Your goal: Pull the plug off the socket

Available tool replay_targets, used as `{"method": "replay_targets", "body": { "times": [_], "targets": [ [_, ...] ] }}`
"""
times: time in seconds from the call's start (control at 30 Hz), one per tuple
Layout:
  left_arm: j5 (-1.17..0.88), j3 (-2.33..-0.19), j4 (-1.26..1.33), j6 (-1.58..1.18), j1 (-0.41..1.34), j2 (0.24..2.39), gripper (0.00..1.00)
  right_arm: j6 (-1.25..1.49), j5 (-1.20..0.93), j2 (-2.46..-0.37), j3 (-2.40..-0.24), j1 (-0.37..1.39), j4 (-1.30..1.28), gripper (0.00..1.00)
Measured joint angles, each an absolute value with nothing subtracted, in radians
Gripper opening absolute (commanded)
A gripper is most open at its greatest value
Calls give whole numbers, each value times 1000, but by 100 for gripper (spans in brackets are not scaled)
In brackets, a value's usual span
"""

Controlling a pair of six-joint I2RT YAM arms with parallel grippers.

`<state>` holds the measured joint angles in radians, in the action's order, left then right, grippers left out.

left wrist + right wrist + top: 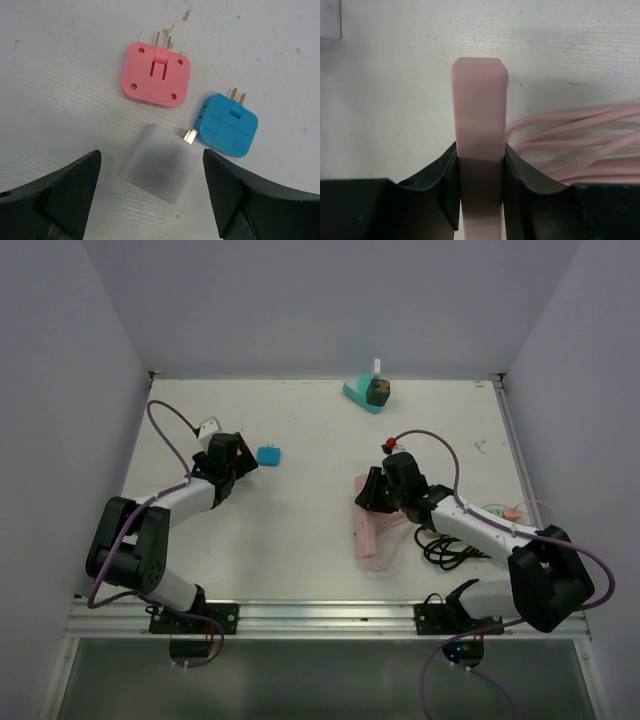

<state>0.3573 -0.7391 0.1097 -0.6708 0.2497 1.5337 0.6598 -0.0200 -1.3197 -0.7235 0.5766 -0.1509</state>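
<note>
In the left wrist view a white, blurred plug (159, 170) is falling towards the table between the wide-apart fingers of my left gripper (151, 156), touching neither. Just beyond it are a pink plug (156, 75) and a blue plug (227, 125), prongs pointing away. The top view shows the left gripper (240, 462) next to the blue plug (268, 455); the white and pink plugs are hidden there. My right gripper (480, 150) is shut on the pink socket strip (479, 100), whose end sticks out past the fingers. In the top view the right gripper (370, 490) holds the socket strip (368, 532) at mid-table.
The strip's pink cord (580, 135) loops to the right of the strip. A black cable coil (450, 545) lies beside the right arm. A teal object (366, 392) stands at the back centre. Walls enclose the table on three sides.
</note>
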Motion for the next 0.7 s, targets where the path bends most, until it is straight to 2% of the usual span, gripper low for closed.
{"method": "replay_targets", "body": {
  "times": [0.03, 0.07, 0.17, 0.27, 0.3, 0.37, 0.4, 0.5, 0.7],
  "targets": [
    [359, -735, 107, -671, 250, 1526, 94, 670, -14, -1327, -722, 577, -149, 0],
    [360, -732, 103, -671, 250, 1520, 96, 682, -7, -1335, -722, 577, -149, 0],
    [360, -725, 65, -679, 250, 1481, 100, 720, 30, -1350, -719, 577, -152, 6],
    [355, -728, -13, -678, 250, 1390, 100, 762, 73, -1351, -719, 577, -168, 37],
    [352, -734, -45, -675, 250, 1356, 100, 777, 91, -1351, -719, 577, -175, 54],
    [344, -746, -89, -664, 250, 1293, 100, 806, 127, -1349, -719, 577, -196, 67],
    [338, -751, -109, -657, 249, 1256, 100, 815, 148, -1347, -721, 577, -216, 78],
    [316, -752, -165, -627, 249, 1132, 100, 846, 203, -1343, -746, 577, -300, 90],
    [290, -726, -227, -559, 249, 925, 100, 922, 292, -1306, -813, 583, -458, 94]
  ]
}}
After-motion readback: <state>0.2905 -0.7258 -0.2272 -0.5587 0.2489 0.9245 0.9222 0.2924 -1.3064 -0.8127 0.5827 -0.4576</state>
